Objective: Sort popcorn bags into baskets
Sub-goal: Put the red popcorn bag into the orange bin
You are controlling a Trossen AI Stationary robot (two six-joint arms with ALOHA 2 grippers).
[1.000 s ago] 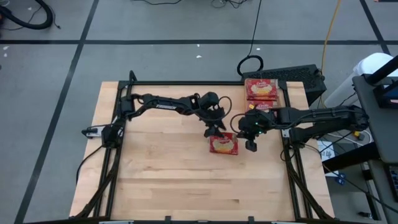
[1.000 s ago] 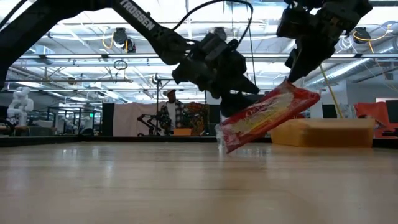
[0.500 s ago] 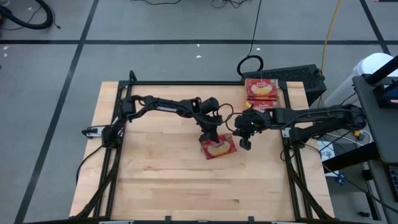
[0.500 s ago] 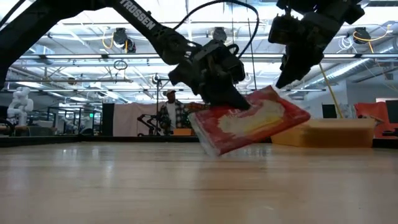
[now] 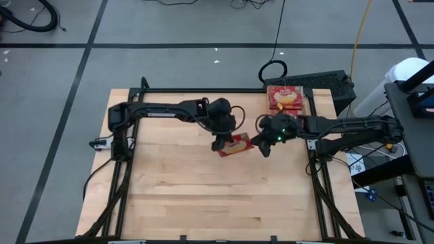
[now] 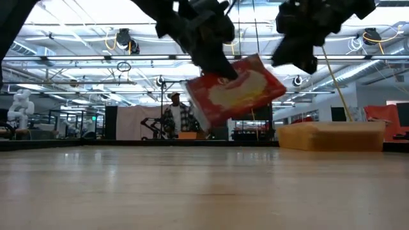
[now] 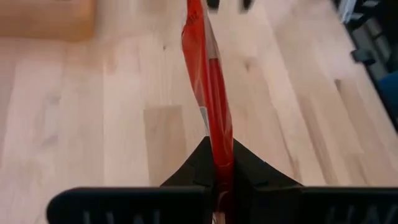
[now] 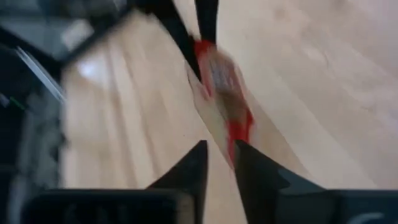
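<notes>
Hanging clear above the surface (image 5: 169,196), the popcorn bag (image 5: 234,144) is clamped on edge in your left claw (image 5: 222,144). Your right claw (image 5: 264,146) sits just beside its far end, fingers slightly apart, nothing held. The basket (image 5: 285,97) lies behind the right arm, so that arm is nearer.

Two dark jointed arms, black looping cables.

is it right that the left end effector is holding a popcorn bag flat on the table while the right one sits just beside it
Not quite. The left end effector is shut on the popcorn bag, but the low view shows the bag lifted clear of the table, not lying on it. The right end effector does sit just beside it.
</notes>
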